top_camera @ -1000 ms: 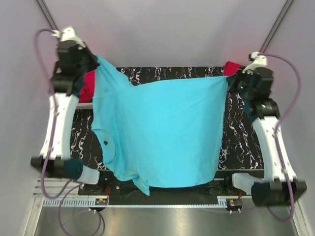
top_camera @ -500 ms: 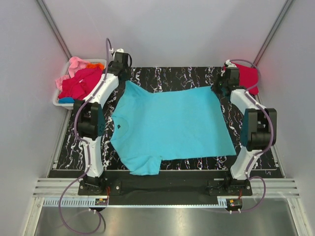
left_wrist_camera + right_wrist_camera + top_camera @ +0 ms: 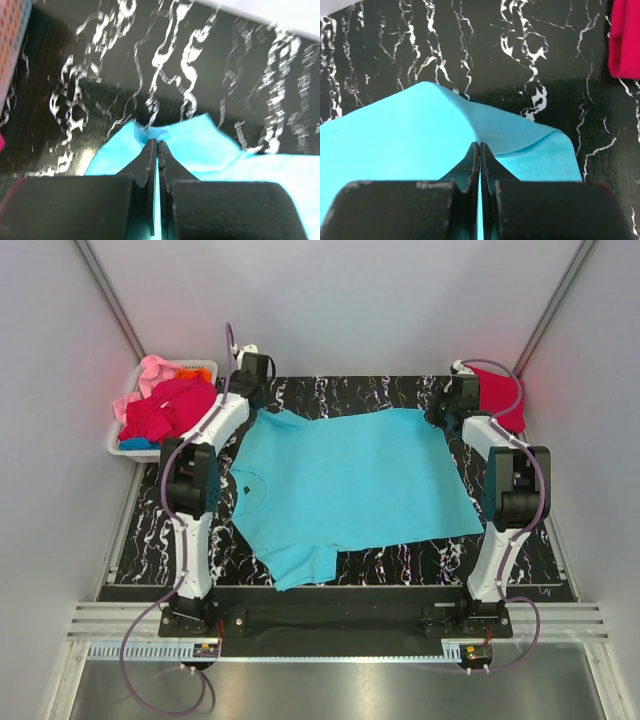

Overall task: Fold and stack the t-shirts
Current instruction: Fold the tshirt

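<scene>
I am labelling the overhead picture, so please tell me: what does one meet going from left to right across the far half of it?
First the white basket → left gripper → turquoise shirt → right gripper → red shirt.

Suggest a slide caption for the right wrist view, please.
Right fingers shut on the turquoise shirt on a marbled table, red shirt nearby.

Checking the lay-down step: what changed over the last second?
Both arms came down from a raised hold and reached toward the far edge, laying the turquoise cotton t-shirt flat on the black marbled table. Left gripper and right gripper stayed shut on its far corners. The white slotted plastic basket and the crimson shirt at far right look unmoved.
</scene>
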`<act>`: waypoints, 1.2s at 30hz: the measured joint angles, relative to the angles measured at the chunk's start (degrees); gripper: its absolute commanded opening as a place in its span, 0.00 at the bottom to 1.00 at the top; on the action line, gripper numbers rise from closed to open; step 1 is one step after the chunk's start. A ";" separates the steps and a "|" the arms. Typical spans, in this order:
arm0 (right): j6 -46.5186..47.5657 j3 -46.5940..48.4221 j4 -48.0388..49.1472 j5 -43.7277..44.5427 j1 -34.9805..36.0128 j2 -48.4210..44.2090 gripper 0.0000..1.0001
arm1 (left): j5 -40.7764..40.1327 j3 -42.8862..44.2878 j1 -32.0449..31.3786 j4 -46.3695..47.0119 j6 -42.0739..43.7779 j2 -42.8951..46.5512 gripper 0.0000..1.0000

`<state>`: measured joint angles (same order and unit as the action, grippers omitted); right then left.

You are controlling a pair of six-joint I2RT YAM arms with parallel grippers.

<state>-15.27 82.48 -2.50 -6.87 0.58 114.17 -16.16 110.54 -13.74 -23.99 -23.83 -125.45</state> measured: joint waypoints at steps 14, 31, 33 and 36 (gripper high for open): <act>-0.31 4.55 -4.72 11.30 -0.33 3.15 0.00 | -4.72 -17.33 -2.91 1.99 -2.19 9.29 0.00; -2.25 9.90 -11.37 16.28 -3.54 6.67 0.00 | -16.94 -34.23 -8.85 3.61 -5.88 25.86 0.00; -2.56 9.90 -12.15 16.28 -3.56 6.69 0.00 | -18.23 -35.93 -8.98 3.06 -7.26 27.17 0.00; -2.89 9.88 -12.57 16.20 -3.58 6.67 0.00 | -20.76 -38.32 -9.35 2.36 -9.92 29.27 0.00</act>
<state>-18.15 92.36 -15.07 9.32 -3.01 120.84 -36.93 72.23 -23.09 -21.63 -33.76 -96.18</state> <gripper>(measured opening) 0.010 0.012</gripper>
